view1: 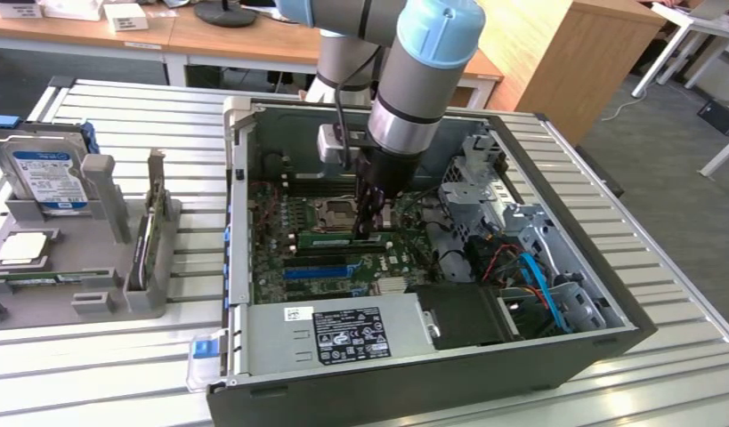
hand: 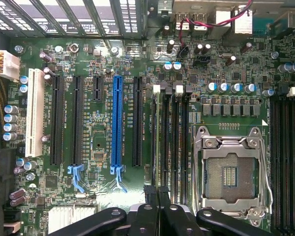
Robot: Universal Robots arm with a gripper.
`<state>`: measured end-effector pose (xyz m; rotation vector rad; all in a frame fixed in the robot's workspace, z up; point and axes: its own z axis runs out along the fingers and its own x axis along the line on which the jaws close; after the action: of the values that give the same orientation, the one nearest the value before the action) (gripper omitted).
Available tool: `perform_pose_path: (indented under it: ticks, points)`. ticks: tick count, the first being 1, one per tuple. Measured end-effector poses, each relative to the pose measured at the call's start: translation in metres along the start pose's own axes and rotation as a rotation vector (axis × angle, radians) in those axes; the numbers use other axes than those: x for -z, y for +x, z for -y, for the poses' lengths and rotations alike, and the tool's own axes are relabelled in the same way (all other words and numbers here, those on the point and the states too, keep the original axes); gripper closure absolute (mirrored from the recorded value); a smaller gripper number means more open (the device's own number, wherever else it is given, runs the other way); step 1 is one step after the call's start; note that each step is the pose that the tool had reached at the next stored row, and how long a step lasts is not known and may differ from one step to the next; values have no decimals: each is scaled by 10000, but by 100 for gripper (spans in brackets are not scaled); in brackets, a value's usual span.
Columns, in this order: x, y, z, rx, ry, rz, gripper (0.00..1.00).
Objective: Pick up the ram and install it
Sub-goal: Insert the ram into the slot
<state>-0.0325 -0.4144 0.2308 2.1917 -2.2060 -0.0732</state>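
Observation:
The ram (view1: pixel 328 238) is a thin green stick with a pale label. It stands on edge on the motherboard (view1: pixel 281 258) inside the open computer case (view1: pixel 239 178), in line with the black memory slots (hand: pixel 169 132). My gripper (view1: pixel 367 229) reaches straight down into the case at the end of the ram toward the exterior view's right. Its black fingers are pinched together on the stick's top edge. In the wrist view the gripper (hand: pixel 157 191) is shut over the memory slot nearest the expansion slots. I cannot tell how deep the ram sits in its slot.
A bare CPU socket (hand: pixel 231 172) lies beside the memory slots, a blue expansion slot (hand: pixel 118 123) on their other side. The power supply (view1: pixel 340 334), the drive cage (view1: pixel 506 205) and cables (view1: pixel 537 276) crowd the case. A grey fixture with a hard drive (view1: pixel 50 178) stands at the exterior view's left.

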Motion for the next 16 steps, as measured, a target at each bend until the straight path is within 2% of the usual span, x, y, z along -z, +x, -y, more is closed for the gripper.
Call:
perform_pose_path:
  ticks: [16]
  points:
    - [-11,0,1,0,0,2,88]
